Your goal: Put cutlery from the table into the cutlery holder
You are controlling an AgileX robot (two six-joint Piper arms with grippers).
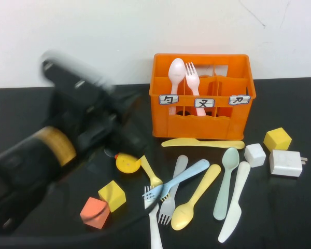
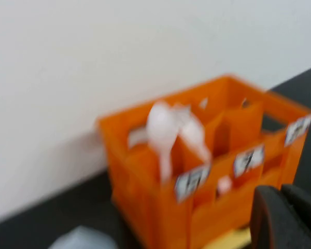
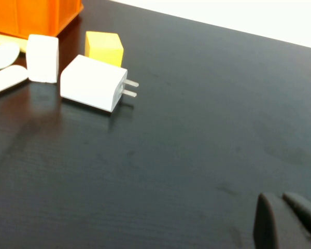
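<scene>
The orange cutlery holder (image 1: 203,96) stands at the back of the black table (image 1: 290,207), with a pink spoon (image 1: 176,72) upright in its left compartment and a pink fork in its middle one. In front of it lie a yellow knife (image 1: 202,143), a mint spoon (image 1: 227,181), a white knife (image 1: 236,202), a yellow spoon (image 1: 197,199), a blue fork (image 1: 176,181), a grey fork (image 1: 172,197) and a white fork (image 1: 154,228). My left gripper (image 1: 128,122), motion-blurred, hangs left of the holder (image 2: 207,176), shut (image 2: 287,218) and empty. My right gripper (image 3: 287,220) is shut over bare table, far from the cutlery.
A yellow round toy (image 1: 127,163), a yellow cube (image 1: 112,195) and an orange cube (image 1: 95,212) lie by my left arm. A white cube (image 1: 255,154), another yellow cube (image 1: 277,139) and a white plug charger (image 1: 286,163) sit right of the holder.
</scene>
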